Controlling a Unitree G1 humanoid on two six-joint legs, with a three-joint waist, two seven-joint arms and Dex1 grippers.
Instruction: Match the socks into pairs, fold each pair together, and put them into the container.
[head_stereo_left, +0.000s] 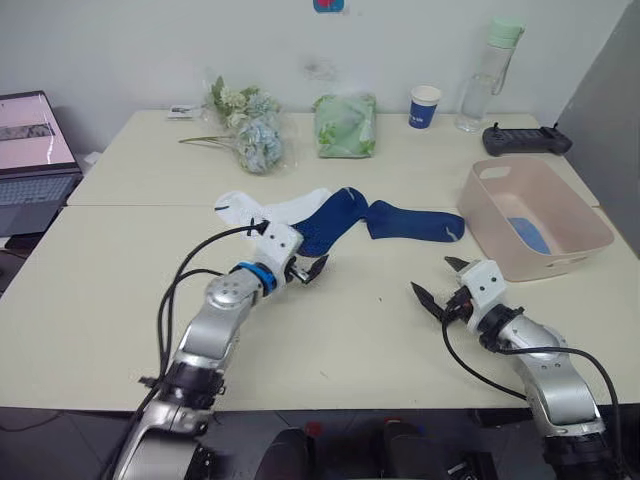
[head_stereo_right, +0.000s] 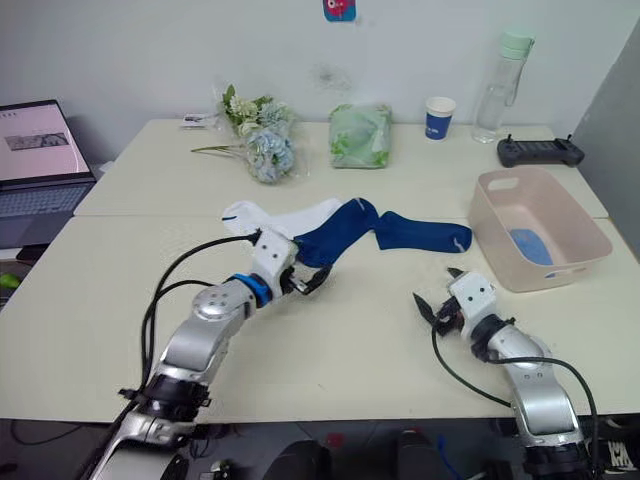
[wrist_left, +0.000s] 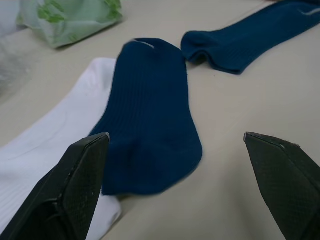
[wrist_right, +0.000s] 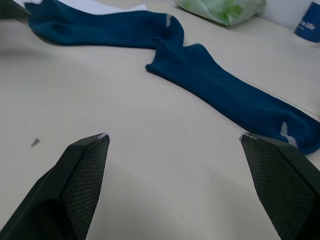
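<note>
Both our grippers are spread wide, holding nothing: our left gripper (head_stereo_left: 310, 270) sits just short of the navy sock (head_stereo_left: 330, 222) that overlaps the white sock (head_stereo_left: 262, 211); our right gripper (head_stereo_left: 440, 283) hovers near the second navy sock (head_stereo_left: 412, 222), beside the pink container (head_stereo_left: 583, 222), which holds a light blue sock (head_stereo_left: 528, 234).

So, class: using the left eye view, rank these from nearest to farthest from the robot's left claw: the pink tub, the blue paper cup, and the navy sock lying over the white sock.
1. Navy sock: just beyond the left claw, overlapping the white sock.
2. Pink tub: off on the table's right side.
3. Blue paper cup: at the far edge, near the wall.
</note>
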